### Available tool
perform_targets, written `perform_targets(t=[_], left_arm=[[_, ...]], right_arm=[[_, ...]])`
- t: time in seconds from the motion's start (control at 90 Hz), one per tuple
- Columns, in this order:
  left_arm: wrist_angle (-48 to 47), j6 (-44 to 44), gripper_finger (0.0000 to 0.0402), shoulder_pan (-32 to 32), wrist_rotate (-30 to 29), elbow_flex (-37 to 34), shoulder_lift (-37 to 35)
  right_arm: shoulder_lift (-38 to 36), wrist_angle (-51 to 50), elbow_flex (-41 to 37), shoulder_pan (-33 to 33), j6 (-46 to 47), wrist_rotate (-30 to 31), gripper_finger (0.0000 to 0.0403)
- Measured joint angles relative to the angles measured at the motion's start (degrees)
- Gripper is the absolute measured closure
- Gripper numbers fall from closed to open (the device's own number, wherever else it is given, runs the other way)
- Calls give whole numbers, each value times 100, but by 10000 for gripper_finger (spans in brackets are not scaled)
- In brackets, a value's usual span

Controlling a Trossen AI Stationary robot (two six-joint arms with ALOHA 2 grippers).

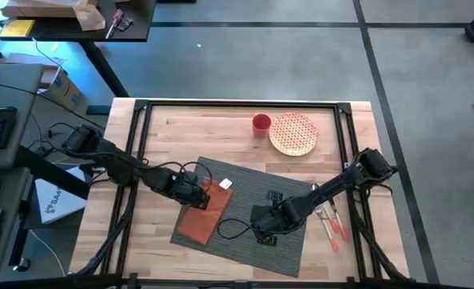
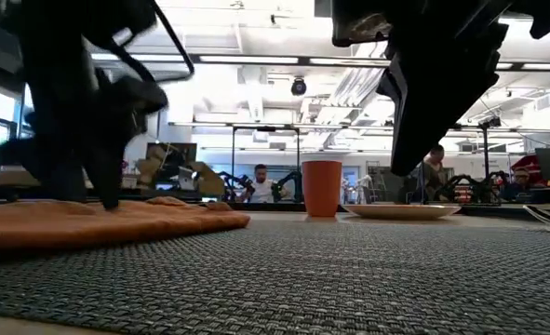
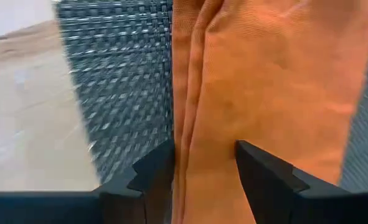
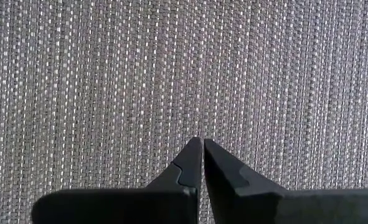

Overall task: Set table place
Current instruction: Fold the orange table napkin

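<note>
A dark grey ribbed placemat [image 1: 249,189] lies askew in the middle of the light-wood table [image 1: 196,128]. An orange-red napkin [image 1: 196,223] rests on the mat's left side, none of it on the bare wood. My left gripper [image 1: 198,199] stands at the napkin's far end, open over the cloth. My right gripper [image 1: 262,233] hangs shut a little above the mat's middle [image 4: 184,62], with nothing between its fingers. In the low view its tips [image 2: 403,167] stay clear of the weave. My left gripper [image 3: 205,165] has a lengthwise strip of the napkin [image 3: 208,143] between its two fingers, beside the cloth's folded left edge [image 3: 182,124]. The fingers [image 2: 84,191] reach down from above, slanting in from the table's left. The napkin lies flat and slack on the placemat [image 3: 121,74].
A red cup [image 1: 261,122] and a patterned plate [image 1: 293,134] stand at the table's far side, right of centre. Orange-handled cutlery [image 1: 334,226] lies on the wood right of the mat. A black rail frame [image 1: 237,104] runs around the tabletop. People sit in the room beyond.
</note>
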Motion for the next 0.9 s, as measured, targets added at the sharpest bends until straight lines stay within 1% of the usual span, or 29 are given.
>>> perform_targets(t=[0.078, 0.144, 0.211, 0.3, 0.344, 0.522, 0.667, 0.756, 0.9], left_arm=[[346, -32, 250, 45, 73, 34, 224], [415, -140, 269, 63, 109, 55, 362], [376, -209, 305, 54, 104, 68, 411], [395, -265, 372, 14, 17, 62, 385], [392, -340, 388, -19, -91, 61, 351], [277, -766, 398, -150, -436, 33, 167], [231, -1140, 400, -306, -513, 26, 44], [178, -1617, 400, -517, -741, 26, -7], [-315, -2632, 401, -927, -1194, 28, -121]], right_arm=[[0, -5, 0, -1, -1, -4, 403], [0, -11, 0, 1, -1, -7, 403], [0, -17, 0, 1, 0, -9, 403], [0, -17, 0, -1, 1, -11, 403], [0, -16, 0, -1, 0, -11, 403], [1, -20, 0, 0, -1, 4, 403], [1, -11, 0, -30, -47, 17, 403], [2, -3, 0, -40, -105, 20, 403], [2, -6, 0, -38, -110, 20, 403]])
